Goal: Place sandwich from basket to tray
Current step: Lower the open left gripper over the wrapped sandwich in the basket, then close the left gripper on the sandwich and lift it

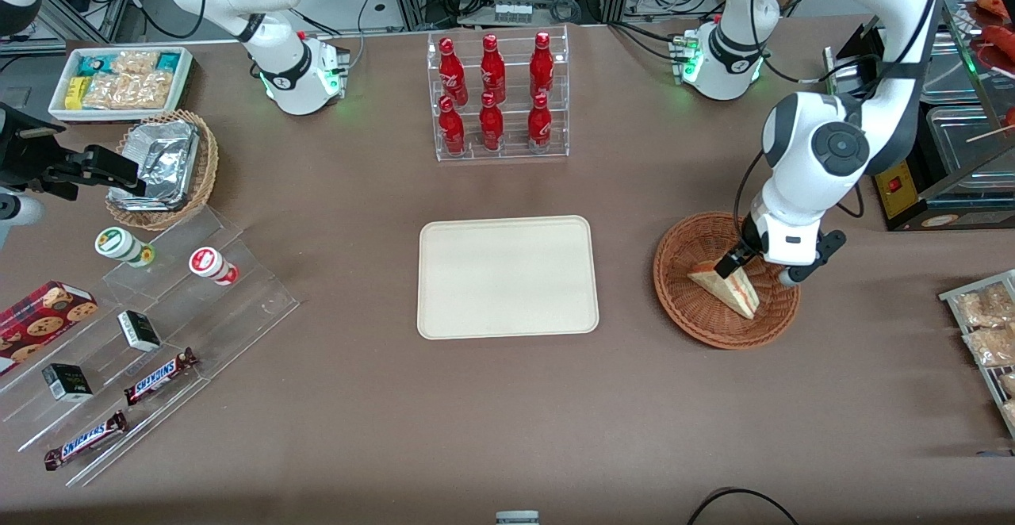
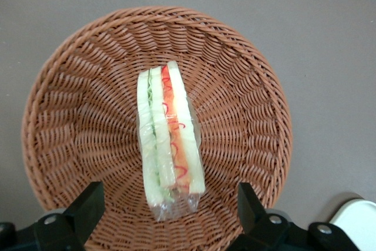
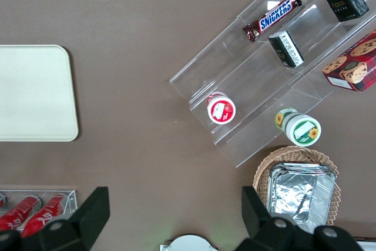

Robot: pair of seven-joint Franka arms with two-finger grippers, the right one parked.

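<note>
Left gripper (image 2: pixel 167 213) hangs open w/ fingers above the sandwich (image 2: pixel 168 136) in the wicker basket (image 2: pixel 64 116), its long axis running between them.

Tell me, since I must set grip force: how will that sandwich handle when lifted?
Probably soft: the sandwich is layered bread, easily crushed. Its clear wrap may be slippery. The open gripper is above it in the basket.

White glossy arm, grey joint disc, black-fingered gripper (image 1: pixel 736 265), black cables
</note>
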